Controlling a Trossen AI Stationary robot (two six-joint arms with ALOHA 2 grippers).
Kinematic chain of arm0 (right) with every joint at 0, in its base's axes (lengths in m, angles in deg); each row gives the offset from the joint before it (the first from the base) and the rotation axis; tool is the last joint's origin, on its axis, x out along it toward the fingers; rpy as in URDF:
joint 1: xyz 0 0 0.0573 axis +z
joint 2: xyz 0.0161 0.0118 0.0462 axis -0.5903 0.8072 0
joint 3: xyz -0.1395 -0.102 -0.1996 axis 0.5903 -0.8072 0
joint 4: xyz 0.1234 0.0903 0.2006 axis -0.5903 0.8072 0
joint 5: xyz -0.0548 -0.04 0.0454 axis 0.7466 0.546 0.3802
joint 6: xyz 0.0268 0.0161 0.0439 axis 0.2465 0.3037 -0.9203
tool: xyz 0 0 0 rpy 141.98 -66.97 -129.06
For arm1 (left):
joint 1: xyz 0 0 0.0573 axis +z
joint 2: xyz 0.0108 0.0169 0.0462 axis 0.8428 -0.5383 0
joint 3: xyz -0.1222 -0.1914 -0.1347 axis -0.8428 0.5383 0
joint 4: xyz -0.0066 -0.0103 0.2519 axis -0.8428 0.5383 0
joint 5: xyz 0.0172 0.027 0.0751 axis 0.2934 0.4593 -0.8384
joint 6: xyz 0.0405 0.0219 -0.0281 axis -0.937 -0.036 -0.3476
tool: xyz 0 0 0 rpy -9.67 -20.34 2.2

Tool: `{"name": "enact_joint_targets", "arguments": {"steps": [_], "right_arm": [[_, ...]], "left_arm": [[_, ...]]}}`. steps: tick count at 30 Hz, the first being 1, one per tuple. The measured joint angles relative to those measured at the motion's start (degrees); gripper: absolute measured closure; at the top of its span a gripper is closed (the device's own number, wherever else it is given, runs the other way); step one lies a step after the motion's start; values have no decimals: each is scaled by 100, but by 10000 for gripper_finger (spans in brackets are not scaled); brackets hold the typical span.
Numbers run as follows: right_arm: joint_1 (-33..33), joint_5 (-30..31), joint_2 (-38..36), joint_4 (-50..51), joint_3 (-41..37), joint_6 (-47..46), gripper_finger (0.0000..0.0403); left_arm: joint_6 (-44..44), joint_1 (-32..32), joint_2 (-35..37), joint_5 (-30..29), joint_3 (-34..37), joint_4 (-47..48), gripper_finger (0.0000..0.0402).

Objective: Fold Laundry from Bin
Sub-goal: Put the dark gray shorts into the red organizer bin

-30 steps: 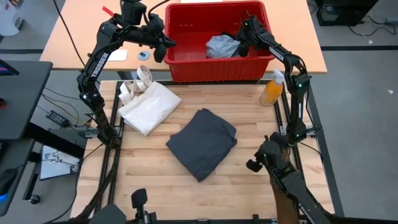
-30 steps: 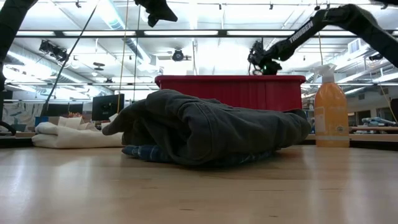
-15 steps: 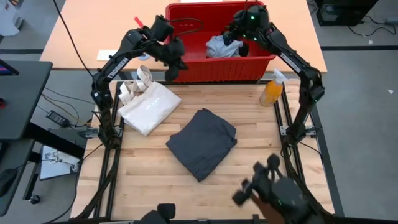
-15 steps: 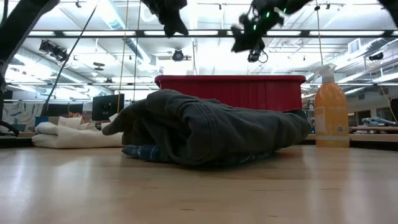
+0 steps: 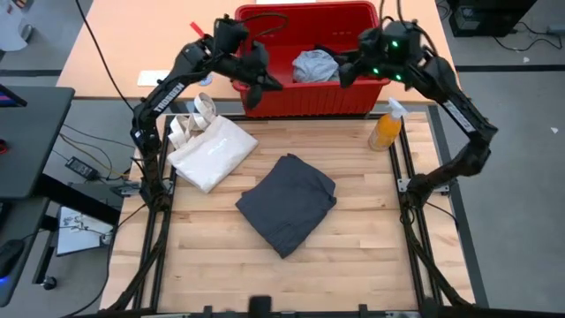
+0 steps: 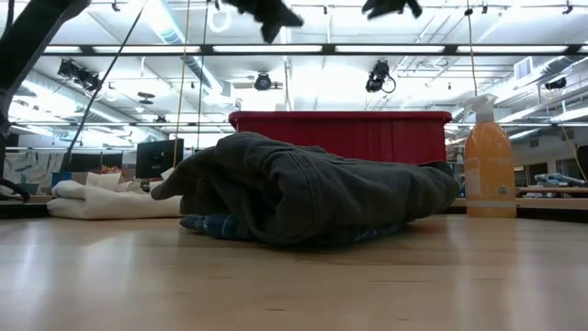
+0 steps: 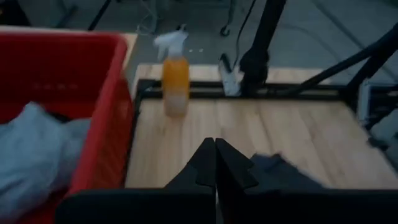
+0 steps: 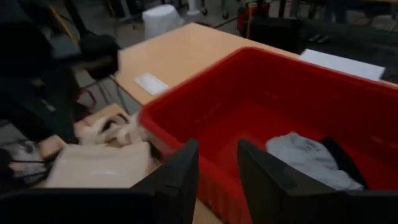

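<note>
The red bin point(image 5: 265, 93) stands past the table's far edge. A light grey piece point(image 5: 315, 64) and a black piece point(image 8: 339, 158) of laundry lie on its floor. A folded dark grey garment point(image 5: 287, 205) lies at the table's middle, with a plaid piece point(image 6: 209, 225) showing under its edge. My left gripper point(image 5: 258, 90) hovers shut above the bin's near left corner, holding nothing. My right gripper point(image 5: 344, 77) hangs high over the bin's right half, open and empty, pointing toward the left point(image 8: 217, 168).
A cream tote bag point(image 5: 210, 150) lies at the table's far left. An orange spray bottle point(image 5: 386, 128) stands at the far right corner beside the bin. The strip along the wooden table's near edge is bare.
My right gripper has risen steeply out of the bin, away from the light grey piece, and has rolled; nothing has come up with it. My left gripper has moved toward the table's right, along the bin's near left corner, and has stayed shut.
</note>
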Motion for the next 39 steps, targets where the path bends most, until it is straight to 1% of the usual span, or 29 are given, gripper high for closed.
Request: {"name": "enact_joint_targets", "arguments": {"steps": [2,5,9,13,15,19,23,28,32,34,35,37,39], "right_arm": [[308,215,-187,133,0,-163,284],[802,589,-407,298,0,-400,285],[1463,1209,-625,632,0,-1010,284],[2114,1947,-844,1048,0,-1514,284],[2398,2294,-944,1152,0,-1764,284],[2935,2928,-1148,1082,-2,-2231,284],[3495,3343,-1194,1051,0,-2330,284],[4140,3824,-1119,1172,0,-2354,285],[4567,4226,-1066,1375,-1,-2654,285],[4759,4486,-1062,1504,-2,-2813,286],[4835,4610,-1064,1551,-2,-2888,286],[4982,4809,-1091,1677,-2,-3043,286],[5115,4954,-1106,1771,-2,-3210,286]], "left_arm": [[207,-312,-4,-239,0,-191,399],[233,-858,-75,-884,-1,-363,399],[142,-1506,-103,-1366,2,-341,399],[118,-2005,-139,-1431,-2,-259,400],[102,-2222,-153,-1573,-2,-132,400],[378,-2551,-153,-1854,-2,186,400],[474,-2851,-154,-2156,-2,164,400],[534,-3103,-442,-2169,-4,120,400],[361,-3270,-810,-2199,4,254,400],[286,-3315,-941,-2130,250,55,400],[290,-3324,-949,-2079,575,-91,400],[398,-3322,-882,-1965,1425,-582,400],[583,-3315,-640,-1971,2450,-975,400]]}}
